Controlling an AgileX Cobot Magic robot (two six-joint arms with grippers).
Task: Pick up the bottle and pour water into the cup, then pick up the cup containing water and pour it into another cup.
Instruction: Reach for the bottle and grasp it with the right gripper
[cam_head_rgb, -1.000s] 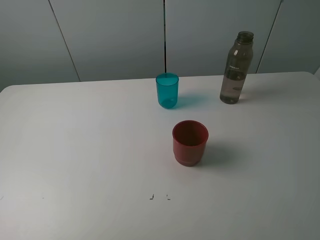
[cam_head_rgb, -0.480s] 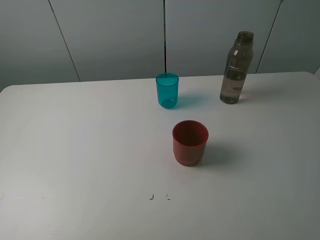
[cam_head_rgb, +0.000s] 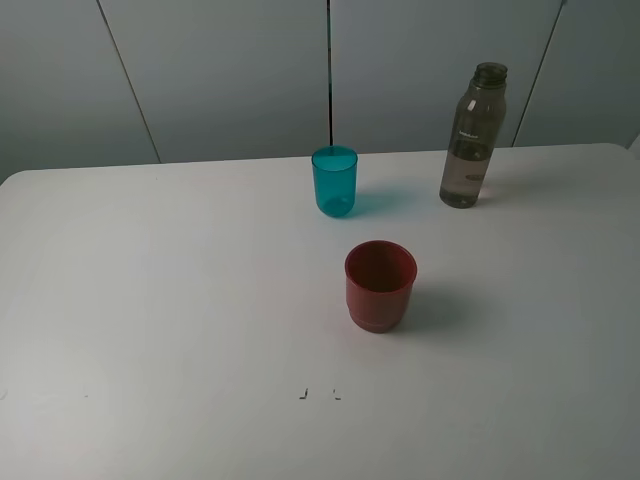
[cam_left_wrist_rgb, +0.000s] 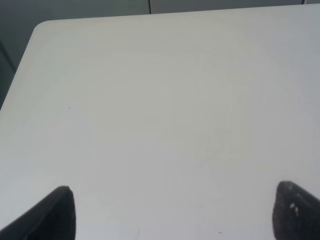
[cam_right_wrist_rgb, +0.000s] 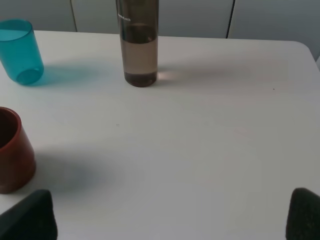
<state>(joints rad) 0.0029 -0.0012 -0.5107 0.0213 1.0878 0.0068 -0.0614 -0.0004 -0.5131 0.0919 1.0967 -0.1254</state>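
Left wrist view gives us the left jaws spread wide: their two dark fingertips (cam_left_wrist_rgb: 60, 215) sit far apart, with only the bare white surface (cam_left_wrist_rgb: 160, 100) between and beyond them, and they hold nothing. On the right wrist view, the right jaws stand just as wide, fingertips (cam_right_wrist_rgb: 27, 217) well apart and gripping nothing, well above the surface.

From the exterior high view neither arm is in sight. Nearest to us, two small dark marks (cam_head_rgb: 303, 393) lie on the surface close to the near edge. Farther in, a little right of centre, the red cup (cam_head_rgb: 380, 285) stands upright, mouth up, casting a soft shadow to its right. Beyond it and slightly to the left, the teal cup (cam_head_rgb: 334, 180) stands upright close to the far edge, well apart from the red cup. The bottle (cam_head_rgb: 471, 140) stands upright at the far right, about level with the teal cup and well apart from it. It is taller than both cups, and a darker liquid level shows partway up it. Grey wall panels (cam_head_rgb: 230, 70) rise behind the far edge.
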